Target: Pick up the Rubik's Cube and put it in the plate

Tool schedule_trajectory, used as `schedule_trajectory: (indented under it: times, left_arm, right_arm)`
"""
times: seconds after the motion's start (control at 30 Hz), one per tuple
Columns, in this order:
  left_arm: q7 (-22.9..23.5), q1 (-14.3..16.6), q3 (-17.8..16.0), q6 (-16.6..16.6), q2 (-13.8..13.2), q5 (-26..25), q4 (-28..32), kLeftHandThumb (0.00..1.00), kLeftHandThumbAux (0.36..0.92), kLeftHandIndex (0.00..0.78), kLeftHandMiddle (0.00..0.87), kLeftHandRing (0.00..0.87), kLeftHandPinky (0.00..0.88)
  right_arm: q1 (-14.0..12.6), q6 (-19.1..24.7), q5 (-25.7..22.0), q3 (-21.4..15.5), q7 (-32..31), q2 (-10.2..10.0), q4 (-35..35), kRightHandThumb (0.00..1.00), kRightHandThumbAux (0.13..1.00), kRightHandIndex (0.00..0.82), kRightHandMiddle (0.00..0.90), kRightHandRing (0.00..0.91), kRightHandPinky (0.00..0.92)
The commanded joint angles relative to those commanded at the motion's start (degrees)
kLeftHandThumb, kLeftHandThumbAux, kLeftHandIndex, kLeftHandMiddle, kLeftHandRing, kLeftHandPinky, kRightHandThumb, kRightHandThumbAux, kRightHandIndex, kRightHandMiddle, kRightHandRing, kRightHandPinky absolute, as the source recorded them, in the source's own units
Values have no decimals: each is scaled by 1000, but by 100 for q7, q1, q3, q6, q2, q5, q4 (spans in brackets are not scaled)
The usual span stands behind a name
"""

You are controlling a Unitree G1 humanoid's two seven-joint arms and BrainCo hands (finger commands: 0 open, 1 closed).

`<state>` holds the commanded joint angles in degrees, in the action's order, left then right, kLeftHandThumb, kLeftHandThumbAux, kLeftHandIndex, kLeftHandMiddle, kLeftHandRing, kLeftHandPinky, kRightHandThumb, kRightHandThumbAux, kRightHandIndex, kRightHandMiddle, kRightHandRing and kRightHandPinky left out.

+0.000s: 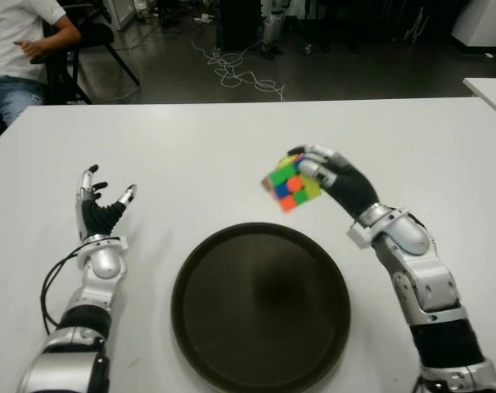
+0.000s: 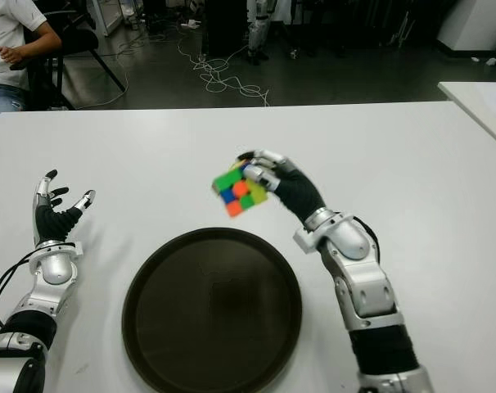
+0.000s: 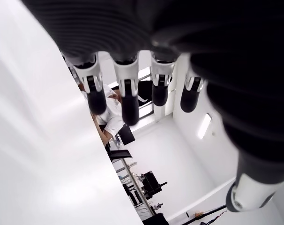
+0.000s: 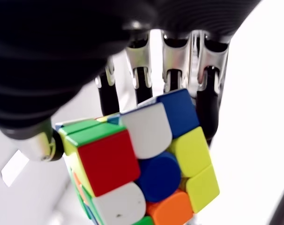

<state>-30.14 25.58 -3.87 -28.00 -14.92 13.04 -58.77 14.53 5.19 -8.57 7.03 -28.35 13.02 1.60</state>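
- Holding the Rubik's Cube (image 1: 287,185) aloft, the right hand (image 1: 334,173) hangs just beyond the far rim of the plate (image 1: 260,304), a little toward its right side; the cube is clear of the tabletop (image 1: 232,139).
- Fingers (image 4: 208,98) wrap the cube's back face with the thumb pressing the opposite side, so the grasp looks firm, though the cube sits tilted on a corner.
- From where I stand, the lift seems finished and the carry toward the plate is the step in hand.
- To do it well, the hand should draw back toward the robot until the cube is over the plate's middle, then sink low before the fingers let go; a drop from height would likely bounce it over the shallow rim.
- Levelling the cube first would help it land flat.
- Left of the plate, the left hand (image 1: 101,205) shows with fingers spread and nothing in them.
- A seated person (image 1: 19,49) is beyond the tabletop's far left corner.
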Motion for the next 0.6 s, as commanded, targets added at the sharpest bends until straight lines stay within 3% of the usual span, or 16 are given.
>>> schedule_trajectory:
  times: [0.2, 0.37, 0.6]
  left_arm:
    - [-10, -16, 13, 4, -1, 7, 7, 72, 655, 0, 1, 5, 53]
    - [-47, -18, 20, 23, 6, 16, 36, 74, 655, 0, 0, 4, 49]
    - [-88, -11, 19, 22, 19, 13, 25, 66, 653, 0, 6, 16, 63]
  right_arm:
    - [51, -448, 133, 177, -512, 250, -190, 717, 707, 443, 835, 832, 814]
    - [106, -395, -61, 224, -965, 330, -240, 718, 706, 444, 830, 825, 809]
    - [112, -302, -48, 224, -1133, 355, -198, 720, 705, 444, 831, 829, 818]
